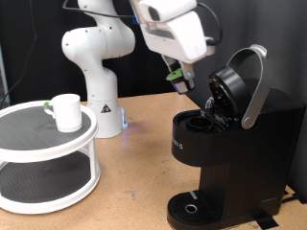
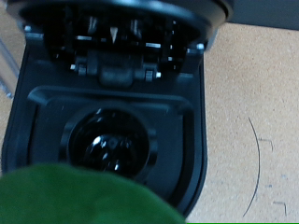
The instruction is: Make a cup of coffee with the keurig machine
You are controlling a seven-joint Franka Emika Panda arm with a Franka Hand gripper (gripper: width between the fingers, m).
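I have the gripper (image 1: pixel 180 80) pinching the green-topped pod (image 2: pixel 84 196) above the keurig (image 1: pixel 230 144), lid raised, near the table's right edge. The chamber (image 2: pixel 107 145) looks empty; I judge the pod needs centring squarely over it. The cup (image 1: pixel 65 111) stands on the shelf (image 1: pixel 58 134) by the left edge.

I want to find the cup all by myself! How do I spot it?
Look for the round white two-tier stand at the exterior view's left. The cup sits on its top shelf. It is a small white mug with a green patch on its handle, unlike the big black keurig machine across the table.
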